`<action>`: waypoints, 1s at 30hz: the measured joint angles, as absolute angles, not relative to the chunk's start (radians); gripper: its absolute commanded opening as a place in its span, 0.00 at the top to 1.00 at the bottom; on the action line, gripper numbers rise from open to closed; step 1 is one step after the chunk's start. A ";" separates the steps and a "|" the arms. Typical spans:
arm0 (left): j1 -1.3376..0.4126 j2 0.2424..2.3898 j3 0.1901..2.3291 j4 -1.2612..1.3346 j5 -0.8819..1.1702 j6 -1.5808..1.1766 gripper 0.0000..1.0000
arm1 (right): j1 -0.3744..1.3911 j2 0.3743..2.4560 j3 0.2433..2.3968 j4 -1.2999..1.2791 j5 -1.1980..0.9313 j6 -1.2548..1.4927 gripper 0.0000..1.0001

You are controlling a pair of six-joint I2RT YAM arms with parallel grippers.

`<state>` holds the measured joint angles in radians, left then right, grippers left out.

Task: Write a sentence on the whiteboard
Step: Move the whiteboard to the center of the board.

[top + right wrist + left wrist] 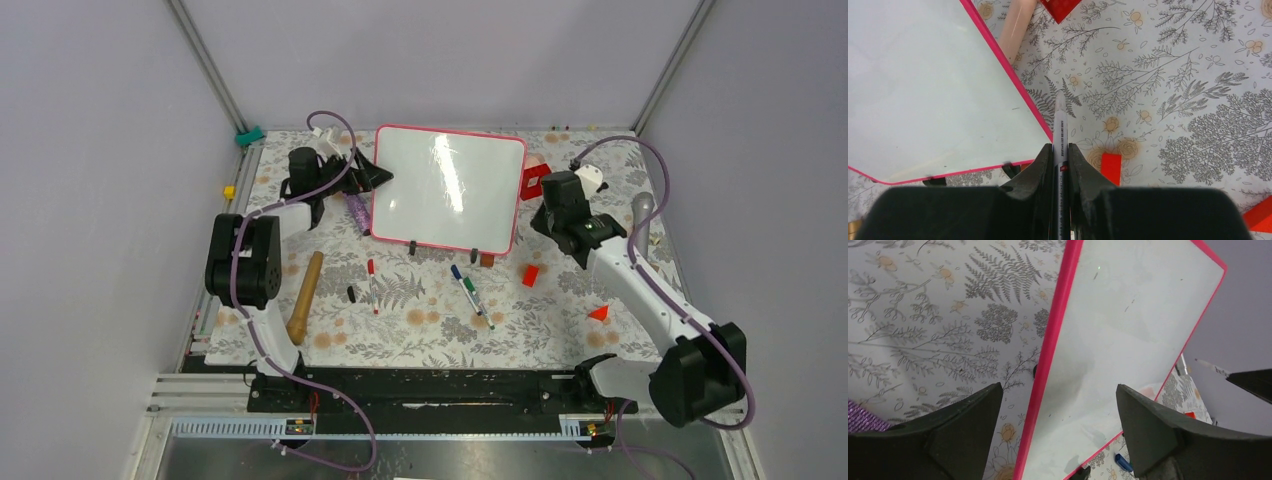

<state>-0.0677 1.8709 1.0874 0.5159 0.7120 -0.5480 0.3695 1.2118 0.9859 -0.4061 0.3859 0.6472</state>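
Whiteboard [447, 190] sits at the far middle of the flower-print table [420, 325], with a pink frame all round and a plain glossy white face carrying a streak of glare. At its left edge the left gripper [1058, 388] has its jaws spread wide, and the pink frame passes between them; neither finger looks to be touching it. Off the board's right side, the right gripper [1060, 150] is clamped tight on a white-barrelled marker [1060, 120]. The tip points out over the cloth just beside the frame, close to the near right corner. Nearer than the board, a red pen [372, 285], a blue pen [457, 272], a green pen [476, 297] and a small red block [530, 275] lie loose. A wooden pin [305, 297] lies further left.
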 measured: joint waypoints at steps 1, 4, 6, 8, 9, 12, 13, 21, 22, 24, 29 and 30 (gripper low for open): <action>-0.068 1.880 1.092 0.532 0.728 -0.549 0.24 | 0.368 1.235 0.997 -0.404 0.386 0.648 1.00; -0.068 1.893 1.095 0.566 0.762 -0.554 0.27 | 0.364 1.295 1.016 -0.386 0.385 0.647 1.00; -0.068 1.901 1.095 0.596 0.784 -0.559 0.34 | 0.362 1.314 1.016 -0.377 0.384 0.645 1.00; -0.068 1.906 1.088 0.628 0.799 -0.573 0.44 | 0.359 1.324 1.016 -0.371 0.383 0.641 1.00; -0.068 1.906 1.081 0.645 0.807 -0.579 0.44 | 0.357 1.325 1.016 -0.369 0.383 0.640 1.00; -0.068 1.907 1.035 0.713 0.822 -0.594 0.45 | 0.355 1.325 1.016 -0.356 0.381 0.633 1.00; -0.069 1.907 1.016 0.729 0.824 -0.596 0.46 | 0.355 1.325 1.016 -0.352 0.380 0.632 1.00; -0.105 1.857 0.833 0.745 0.827 -0.572 0.57 | 0.353 1.319 1.009 -0.345 0.376 0.615 1.00; -0.110 1.839 0.820 0.735 0.827 -0.564 0.58 | 0.353 1.315 1.005 -0.345 0.376 0.612 1.00; -0.117 1.813 0.806 0.721 0.826 -0.548 0.57 | 0.353 1.302 0.994 -0.345 0.376 0.606 1.00; -0.136 1.735 0.754 0.685 0.818 -0.504 0.57 | 0.353 1.266 0.968 -0.346 0.376 0.599 1.00; -0.138 1.723 0.741 0.683 0.816 -0.498 0.56 | 0.353 1.262 0.966 -0.346 0.376 0.599 1.00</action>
